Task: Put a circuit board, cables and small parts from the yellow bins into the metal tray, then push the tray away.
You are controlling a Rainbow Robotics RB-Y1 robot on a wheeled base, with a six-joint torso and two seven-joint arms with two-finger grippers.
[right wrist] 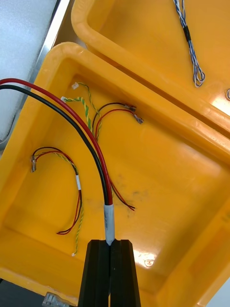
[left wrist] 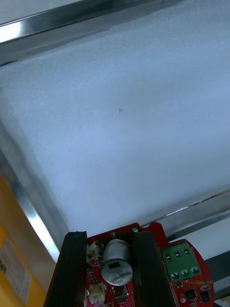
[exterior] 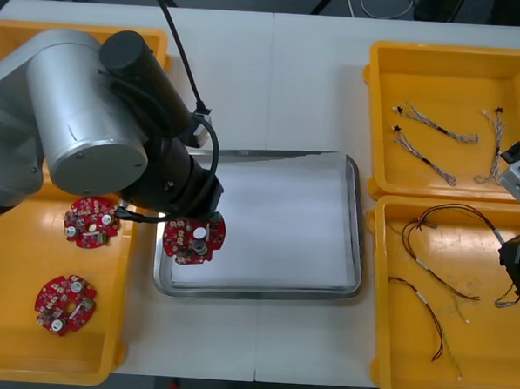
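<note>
My left gripper (exterior: 195, 229) is shut on a round red circuit board (exterior: 193, 239) and holds it over the front left corner of the metal tray (exterior: 356, 226). In the left wrist view the fingers (left wrist: 72, 259) clamp the board (left wrist: 184, 268) on either side of its silver capacitor, above the tray's white inside (left wrist: 120, 124). My right gripper (exterior: 511, 256) hangs over the near right yellow bin (exterior: 383, 340). It (right wrist: 110, 243) is shut on the white-sleeved middle of a red and black cable (right wrist: 91, 144), which arcs up from the fingers.
Two more red boards (exterior: 91, 221) (exterior: 65, 304) lie in the near left bin (exterior: 0, 320). Several thin red, black and yellow cables (exterior: 430, 282) lie in the near right bin. Twisted blue and white cables (exterior: 438, 125) lie in the far right bin (exterior: 374, 96).
</note>
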